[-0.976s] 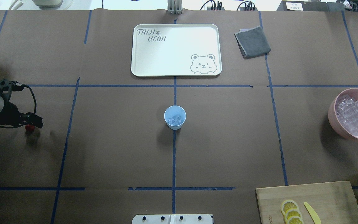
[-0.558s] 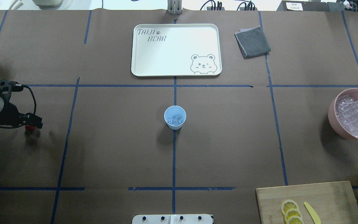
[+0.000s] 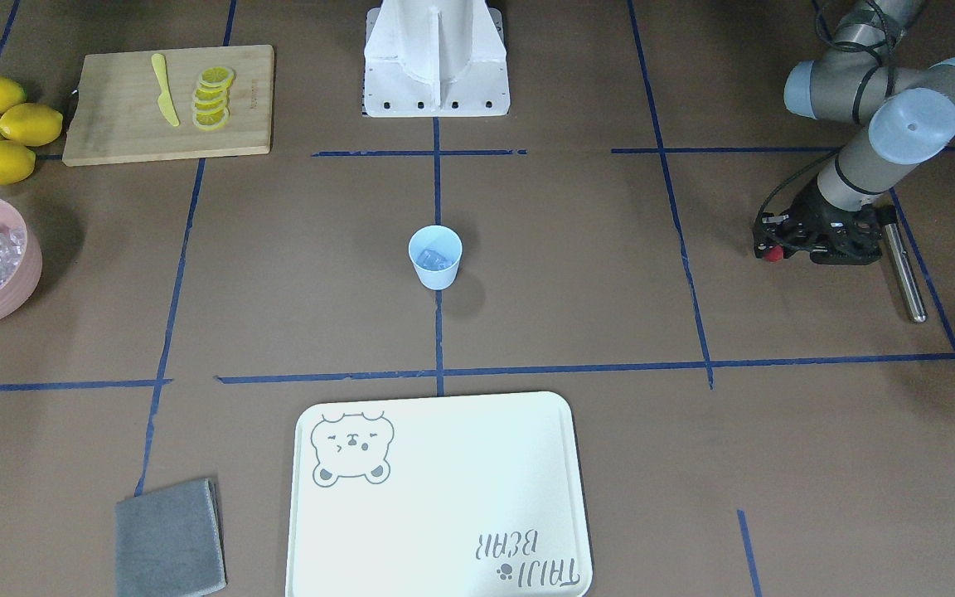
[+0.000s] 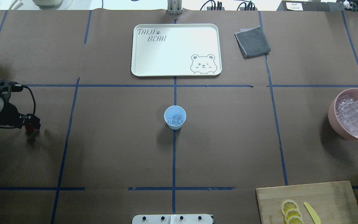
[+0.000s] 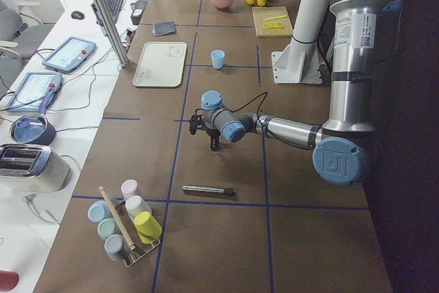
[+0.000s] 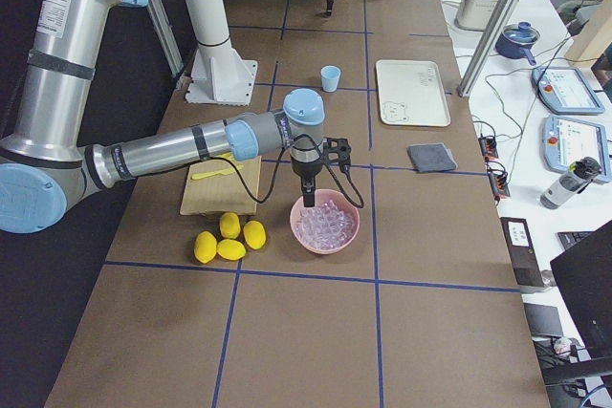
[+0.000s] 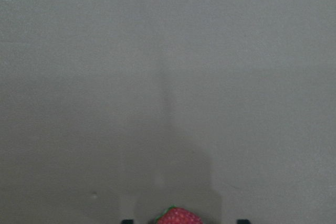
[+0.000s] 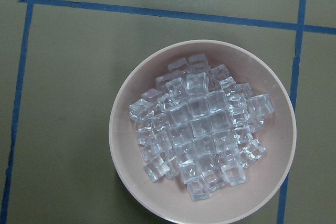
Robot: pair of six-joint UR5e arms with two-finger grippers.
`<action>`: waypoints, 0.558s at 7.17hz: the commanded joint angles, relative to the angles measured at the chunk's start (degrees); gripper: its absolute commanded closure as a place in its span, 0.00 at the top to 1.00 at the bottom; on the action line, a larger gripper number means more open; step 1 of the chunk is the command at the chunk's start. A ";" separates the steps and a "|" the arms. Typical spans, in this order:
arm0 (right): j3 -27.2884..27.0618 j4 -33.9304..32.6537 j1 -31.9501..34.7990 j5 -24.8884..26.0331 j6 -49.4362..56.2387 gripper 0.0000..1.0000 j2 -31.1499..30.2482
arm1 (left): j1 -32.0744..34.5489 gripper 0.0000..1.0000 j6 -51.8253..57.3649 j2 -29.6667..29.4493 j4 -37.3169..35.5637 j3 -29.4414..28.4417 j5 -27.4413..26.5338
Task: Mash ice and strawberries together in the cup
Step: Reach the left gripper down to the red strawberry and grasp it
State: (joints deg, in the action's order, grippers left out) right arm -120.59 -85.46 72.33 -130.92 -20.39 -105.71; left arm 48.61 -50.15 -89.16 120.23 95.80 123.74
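On the tray (image 4: 141,62) reads "TAIJI BEAR"; the left end effector (image 3: 771,251) is closing around the strawberry (image 7: 178,217).

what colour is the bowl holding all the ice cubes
Pink: the bowl shows best in the right wrist-mounted view.

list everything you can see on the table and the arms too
cup: one, light blue, table centre, ice inside
strawberry: one, red, at the left gripper
bowl: one, pink, heaped with clear ice cubes, robot's right
tray: one, white, bear print, far side
cloth: one, grey, beside tray
cutting board: one, wooden, with lemon slices and yellow knife
lemons: four, yellow, beside board
metal rod: one, silver, robot's left
cup rack: pastel cups, left end
left gripper: low over table
right gripper: above bowl
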 commanded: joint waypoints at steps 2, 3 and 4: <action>-0.26 -0.05 0.00 -0.21 0.00 1.00 0.07 | 0.00 0.00 -0.90 -0.75 -0.60 4.71 2.54; -0.35 -0.05 0.00 -0.30 0.00 1.00 0.07 | -0.26 0.00 -7.17 -3.71 -0.78 7.01 7.69; -0.35 -0.05 0.00 -0.39 0.00 1.00 0.16 | -0.53 0.00 -15.50 -10.44 -0.70 7.21 9.22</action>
State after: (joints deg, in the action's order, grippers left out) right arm -120.89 -85.51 72.33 -131.21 -20.39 -105.62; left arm 48.36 -57.39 -93.56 119.57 101.70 129.96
